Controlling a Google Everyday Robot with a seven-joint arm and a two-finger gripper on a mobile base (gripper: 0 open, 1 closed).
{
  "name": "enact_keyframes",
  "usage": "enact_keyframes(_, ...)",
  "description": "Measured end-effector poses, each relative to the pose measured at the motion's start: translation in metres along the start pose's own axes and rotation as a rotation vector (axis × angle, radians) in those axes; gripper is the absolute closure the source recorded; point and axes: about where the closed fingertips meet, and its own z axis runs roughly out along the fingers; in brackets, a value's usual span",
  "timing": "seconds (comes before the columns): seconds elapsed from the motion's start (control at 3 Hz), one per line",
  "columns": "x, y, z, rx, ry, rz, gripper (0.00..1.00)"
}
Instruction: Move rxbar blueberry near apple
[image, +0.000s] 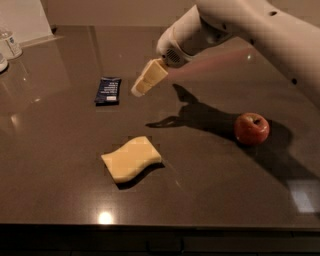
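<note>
So the pincer (142, 85) is hanging over the table (55, 155) up in the back half, angled down and pointing toward about 8 o'clock. Honestly can't tell from this angle whether it's spread or pressed together, but it isn't carrying anything.

The rxbar blueberry (108, 90) is lying flat on the table just beside the pincer tip, at its 9 o'clock, untouched. The yellow sponge (131, 158) sits at the pincer's 6 o'clock, closer to the front edge. The apple (252, 128) is way off at roughly 4 o'clock, well apart from the bar and partly in the arm's shadow.

My guess is we're at the reach-for-the-bar stage, so nothing has been grabbed yet.

What I'd worry about:
- The bar is thin and flat on a glossy top. Come down a bit off-centre and it'll probably just skate away instead of getting picked up.
- The carry toward 4 o'clock passes not far from the sponge, so a low swing could drag it along.
- The apple is round. Bump it during the drop-off and it rolls.
</note>
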Motion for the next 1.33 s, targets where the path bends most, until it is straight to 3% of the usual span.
enact_keyframes(0.33,-0.015,0.008,0.024,-0.023,-0.071,-0.034,0.0)
enact_keyframes(0.67,-0.015,0.008,0.026,-0.025,-0.067,-0.035,0.0)
enact_keyframes(1.33,-0.023,-0.006,0.068,-0.055,-0.041,-0.078,0.0)
